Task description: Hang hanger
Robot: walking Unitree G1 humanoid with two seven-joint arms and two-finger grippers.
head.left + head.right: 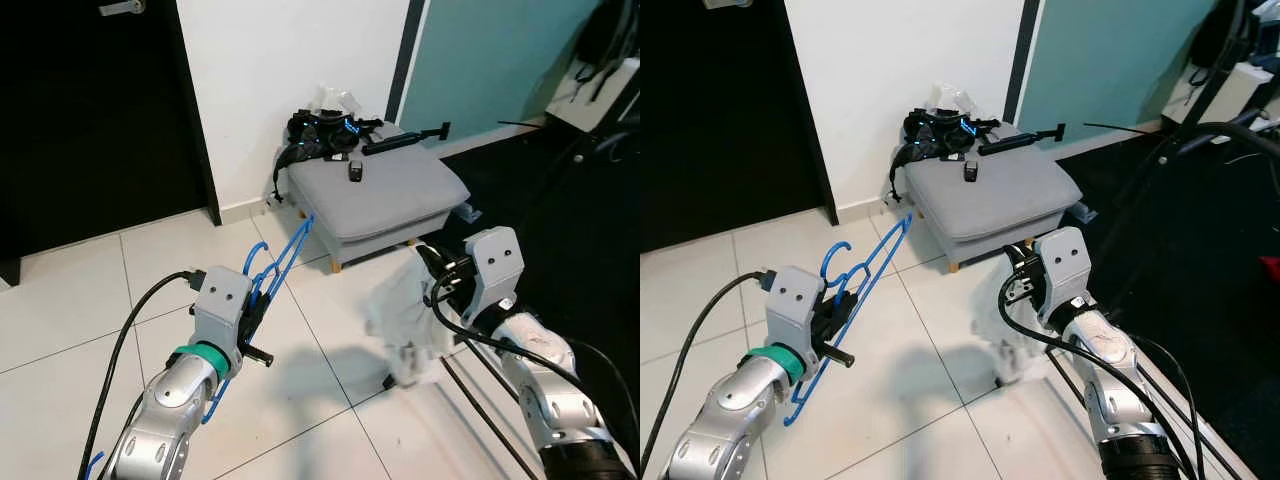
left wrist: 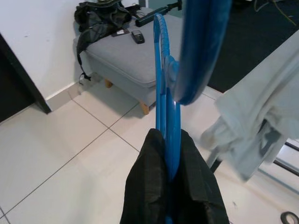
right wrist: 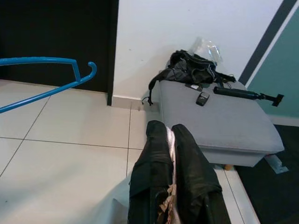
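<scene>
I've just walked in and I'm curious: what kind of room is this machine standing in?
Most likely a room in a home, perhaps a hallway or laundry corner. It has a white tiled floor, a dark door and a grey footstool against the wall. The left pincer holds a blue hanger.

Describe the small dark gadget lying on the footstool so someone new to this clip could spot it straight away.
Find the grey cushioned footstool standing against the white wall. At its back edge lie a heap of black straps and a long black rod. The gadget lies alone on the bare cushion just in front of these, small and stubby, apart from both.
</scene>
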